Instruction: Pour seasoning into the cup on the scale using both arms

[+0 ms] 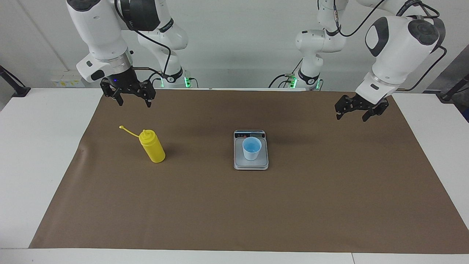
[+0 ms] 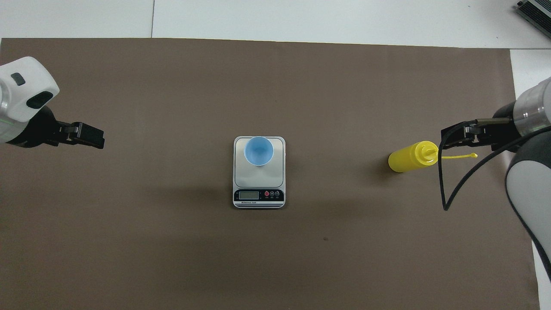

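Right end effector [image 1: 133,98] hangs open and empty over the mat, up in the air at about eleven o'clock from the seasoning [image 1: 153,146] in the facing view; the left end effector [image 1: 358,110], also open and holding nothing, is still drawing back over the mat toward its own end, well apart from everything. The seasoning stands upright toward the right arm's end, its cap strap [image 1: 129,131] trailing off at ten o'clock. The cup [image 1: 251,148] sits upright on the scale [image 1: 251,164] at mid-mat. The step in hand is probably taking the bottle: a low approach onto its body, clear of nozzle and strap, should keep it steady. Around both things the brown mat [image 1: 234,212] lies bare, and the worktop [image 1: 40,146] edges are well away, leaving free room for the carry.
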